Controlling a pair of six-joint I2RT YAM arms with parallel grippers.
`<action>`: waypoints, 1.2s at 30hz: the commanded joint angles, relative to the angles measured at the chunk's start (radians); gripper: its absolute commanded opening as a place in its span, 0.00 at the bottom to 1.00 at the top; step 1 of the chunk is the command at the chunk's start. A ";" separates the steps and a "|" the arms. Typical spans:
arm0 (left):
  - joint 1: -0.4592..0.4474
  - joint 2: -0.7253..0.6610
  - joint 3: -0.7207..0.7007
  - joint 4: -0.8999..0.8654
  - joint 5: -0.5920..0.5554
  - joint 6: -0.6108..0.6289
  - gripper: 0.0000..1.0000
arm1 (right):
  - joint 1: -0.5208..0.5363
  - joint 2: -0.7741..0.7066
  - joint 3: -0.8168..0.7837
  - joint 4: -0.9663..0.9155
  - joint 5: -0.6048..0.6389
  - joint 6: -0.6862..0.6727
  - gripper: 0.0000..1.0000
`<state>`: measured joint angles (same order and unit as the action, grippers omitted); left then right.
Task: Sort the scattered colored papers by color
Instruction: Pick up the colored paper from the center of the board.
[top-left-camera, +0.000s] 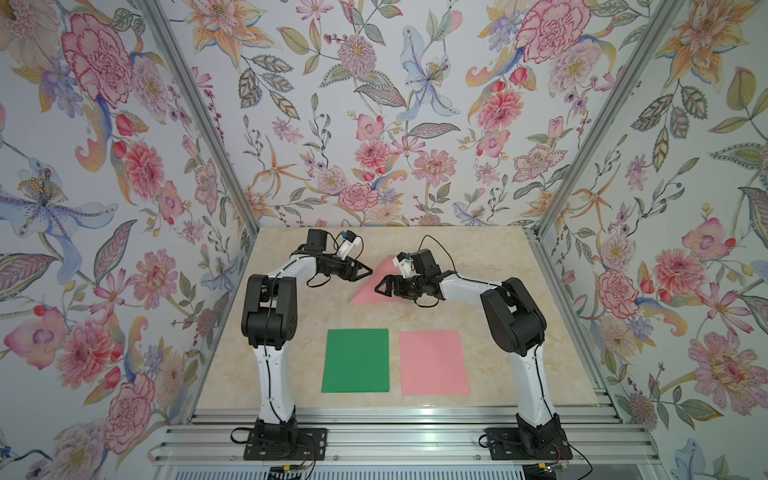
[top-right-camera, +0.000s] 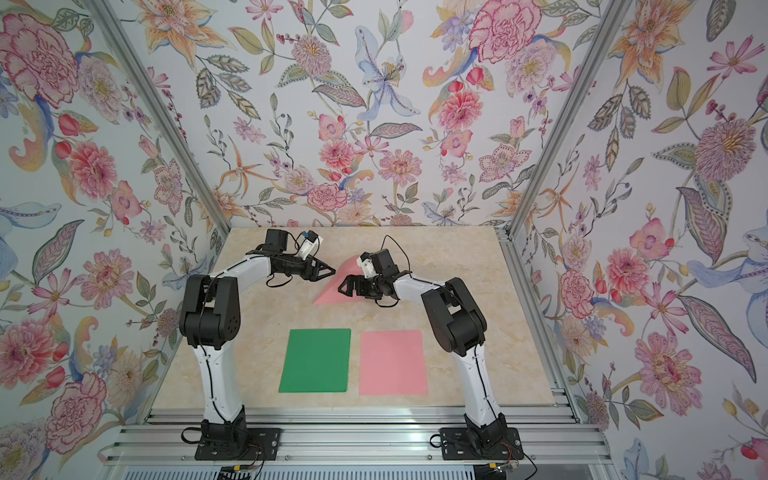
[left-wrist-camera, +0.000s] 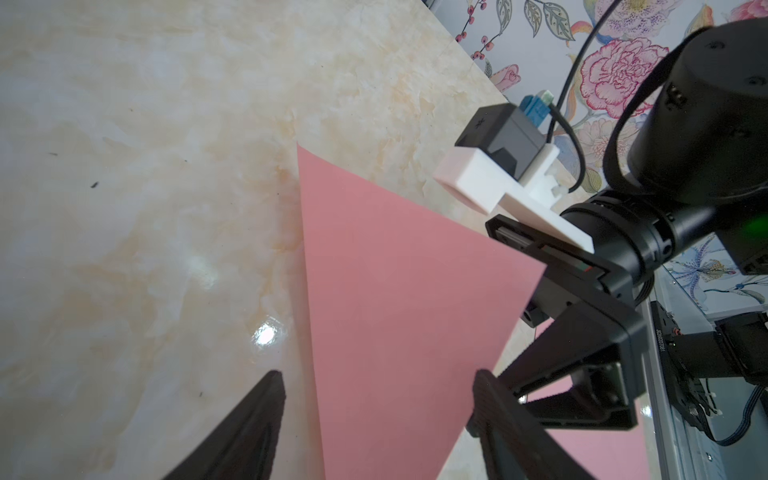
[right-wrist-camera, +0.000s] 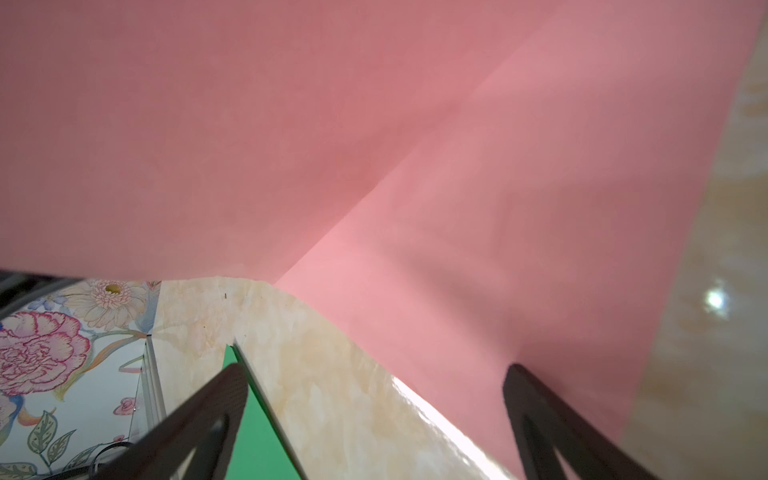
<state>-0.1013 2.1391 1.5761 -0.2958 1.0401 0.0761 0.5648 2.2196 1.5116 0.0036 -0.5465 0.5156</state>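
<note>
I am looking down on a glossy beige, marble-patterned counter (top-left-camera: 498, 266) inside a booth. Its three walls carry flowered wallpaper (top-left-camera: 374, 124), and silver aluminium rails (top-left-camera: 395, 415) run along the lower edge of the frame, where both arms are bolted. Three colored papers are in sight. In both top views a green sheet (top-left-camera: 355, 360) lies flat in the lower centre. A flat pink sheet (top-left-camera: 433, 363) lies just to its right, with a narrow strip of counter between them. Above them in the frame, at mid-counter, a tilted pink sheet (top-left-camera: 365, 291) is bent upward and rises off the surface on one side; I cannot tell what props it. The two arms meet over it from either side. The left fingers (left-wrist-camera: 253, 424) are spread apart, with the raised sheet passing between them unpinched. The right fingers (right-wrist-camera: 208, 407) are spread wide, one of them over the pink sheet, grasping nothing.
</note>
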 joint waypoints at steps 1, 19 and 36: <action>0.007 -0.014 0.018 -0.061 0.005 0.046 0.75 | -0.005 -0.002 -0.010 -0.010 -0.012 0.002 1.00; -0.009 0.024 0.018 -0.095 -0.107 0.068 0.60 | -0.009 -0.017 -0.030 -0.003 -0.021 -0.003 1.00; -0.012 0.046 0.046 -0.111 -0.140 0.038 0.00 | -0.011 -0.040 -0.028 -0.016 -0.023 -0.010 1.00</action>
<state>-0.1078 2.1616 1.5894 -0.3828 0.9295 0.1230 0.5602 2.2192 1.5028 0.0185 -0.5655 0.5156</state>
